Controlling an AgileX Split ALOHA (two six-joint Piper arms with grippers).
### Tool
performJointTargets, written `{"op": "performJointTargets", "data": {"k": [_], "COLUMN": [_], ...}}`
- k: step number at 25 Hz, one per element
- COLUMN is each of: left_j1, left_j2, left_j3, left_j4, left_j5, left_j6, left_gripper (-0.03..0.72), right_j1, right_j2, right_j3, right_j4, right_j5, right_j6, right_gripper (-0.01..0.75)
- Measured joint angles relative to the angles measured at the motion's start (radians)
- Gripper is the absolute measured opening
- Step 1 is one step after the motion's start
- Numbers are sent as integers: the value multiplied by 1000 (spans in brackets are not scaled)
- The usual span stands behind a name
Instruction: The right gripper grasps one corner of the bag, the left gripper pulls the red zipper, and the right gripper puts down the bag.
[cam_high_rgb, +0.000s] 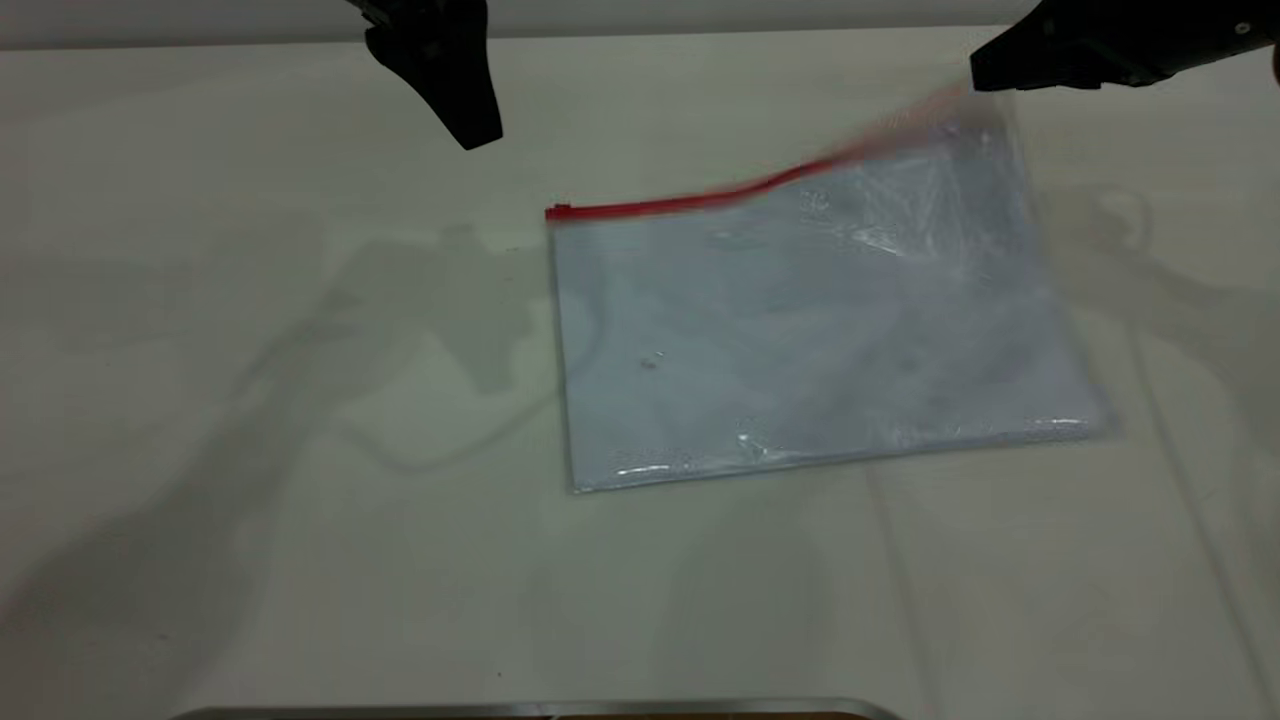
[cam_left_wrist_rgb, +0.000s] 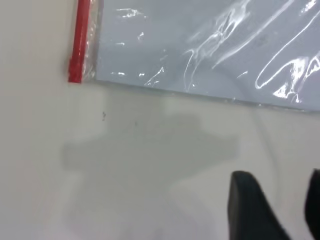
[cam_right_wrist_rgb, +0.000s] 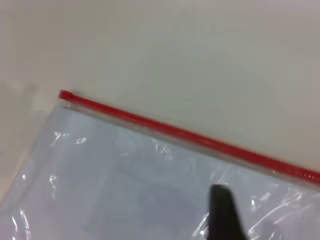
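1. Closest to the camera is a metal edge (cam_high_rgb: 540, 710) at the near side of the table (cam_high_rgb: 250, 400).
2. Bag (cam_high_rgb: 800, 330) sits mid-table, mostly flat, white sheets inside.
3. Red zipper (cam_high_rgb: 680, 204) runs along its far edge. The right-hand corner of the bag (cam_high_rgb: 975, 110) is lifted and blurry.
4. Right gripper (cam_high_rgb: 985, 72) is at that raised corner, but I can't tell if it's clamped on.
5. Left gripper (cam_high_rgb: 478, 135) hangs above the table, far left of the bag, fingers (cam_left_wrist_rgb: 250, 205) apart, holding nothing.
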Motion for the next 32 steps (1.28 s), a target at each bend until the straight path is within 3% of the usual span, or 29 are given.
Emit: {"op": "performJointTargets", "data": {"k": [3,6,10,13,19,24,32], "left_j1": [0,0,0,0,0,0,0], "left_j2": [0,-13,-110,-234,-499,-691,-919], "left_j3": [0,0,5,5,5,5,7], "left_j4": [-1,25,138,240,407,476,480], "left_j5": [-43,-82,-87,-68,60,205,243], "left_j6": [-64,-176,-371,-546,-812,-876,-926], "left_gripper": [532,622,633,608,584,584,584], "right_j1": [-1,-1,-3,-3,-3,-3,-3], "right_j2": [-3,-44,-205,-385,-775,-1037,-1365], "right_j3": [0,0,1,1,2,2,2], "right_j4": [8,-16,-145,-292,-670,-899,-1022], "right_j5": [-40,-130,-213,-213,-117,-21,231], "right_j6": [19,62,194,402,879,1194,1392], "right_gripper": [647,680,659,620,573,573,573]}}
